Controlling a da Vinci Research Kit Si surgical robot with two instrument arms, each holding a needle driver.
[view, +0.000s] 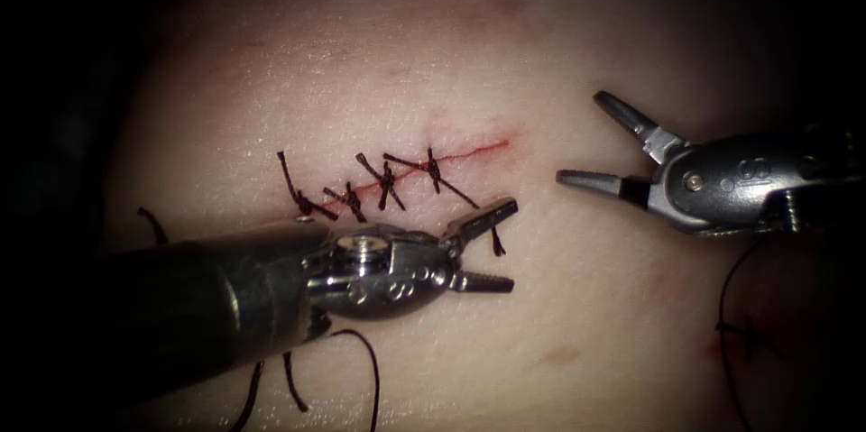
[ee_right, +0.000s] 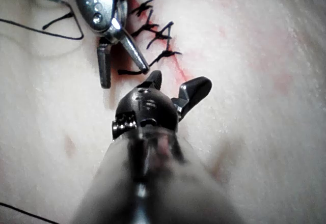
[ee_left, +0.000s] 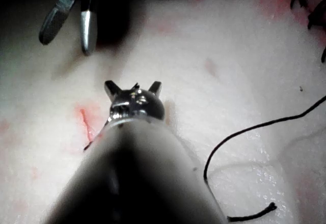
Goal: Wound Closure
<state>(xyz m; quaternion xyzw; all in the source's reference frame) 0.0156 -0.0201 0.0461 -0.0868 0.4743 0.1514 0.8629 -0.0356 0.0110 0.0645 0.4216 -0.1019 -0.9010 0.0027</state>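
Left claw (view: 492, 247) stands released and grasps nothing, just below the stitched part of the cut (view: 406, 175) on the tissue (view: 577, 333). Right claw (view: 591, 139) is likewise released and empty, well to the right of the cut's unstitched red end (view: 483, 145). Needle position cannot be told. The left wrist view shows loose thread (ee_left: 239, 132) lying on the tissue; the right wrist view shows the stitches (ee_right: 155, 35) beside the left claw (ee_right: 122, 63).

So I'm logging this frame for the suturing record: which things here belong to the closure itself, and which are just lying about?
Job in hand:
- left tool, jaws open, holding nothing
- right tool, jaws open, holding nothing
- cut in the tissue
- stitches across the cut

Lying about:
- loose thread below the left tool
- thread lying right of the cut
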